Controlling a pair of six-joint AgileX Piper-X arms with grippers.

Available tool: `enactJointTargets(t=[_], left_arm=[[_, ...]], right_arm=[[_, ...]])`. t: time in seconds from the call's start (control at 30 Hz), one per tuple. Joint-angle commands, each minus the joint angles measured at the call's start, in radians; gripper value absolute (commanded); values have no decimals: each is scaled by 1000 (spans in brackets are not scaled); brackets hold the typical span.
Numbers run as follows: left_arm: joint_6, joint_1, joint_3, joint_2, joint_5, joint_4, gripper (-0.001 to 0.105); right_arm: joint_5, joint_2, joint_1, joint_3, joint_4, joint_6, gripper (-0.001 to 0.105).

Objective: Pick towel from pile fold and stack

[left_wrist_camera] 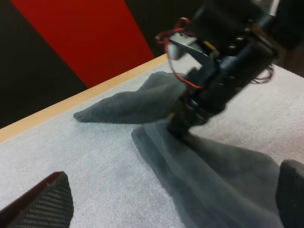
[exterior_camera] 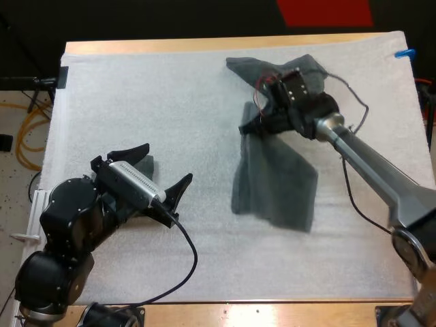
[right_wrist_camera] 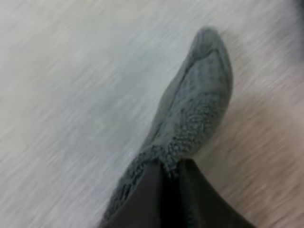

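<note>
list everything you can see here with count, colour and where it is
held towel: 1, dark grey-green, pinched in the right gripper, draping down onto the mat
far towel: 1, dark grey-green, crumpled at the mat's far side, partly under the right arm
mat: 1, white, covering the table
table: 1, wooden, edge showing beyond the mat's far side
left gripper: 1, black, open, over the mat's near left
right gripper: 1, black, shut on the held towel, beside the far towel
</note>
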Motion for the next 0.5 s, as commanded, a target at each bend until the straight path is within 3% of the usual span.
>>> enactJointTargets(t=[0.0, 0.17, 0.27, 0.33, 0.43, 0.47], left_arm=[[5, -3, -6, -5, 8, -2, 83], [6, -3, -6, -5, 8, -2, 83], [19, -3, -6, 1, 8, -2, 83], [21, -3, -6, 8, 8, -2, 83], [21, -3, -6, 12, 8, -2, 83], [21, -3, -6, 12, 8, -2, 83]], right_arm=[[65, 0, -4, -35, -21, -9, 0], [187, 28, -4, -133, -21, -99, 5], [192, 28, -5, -177, 16, -111, 26], [192, 28, -8, -210, 60, -111, 47], [192, 22, -16, -263, 137, -111, 64], [192, 17, -15, -270, 157, -111, 65]])
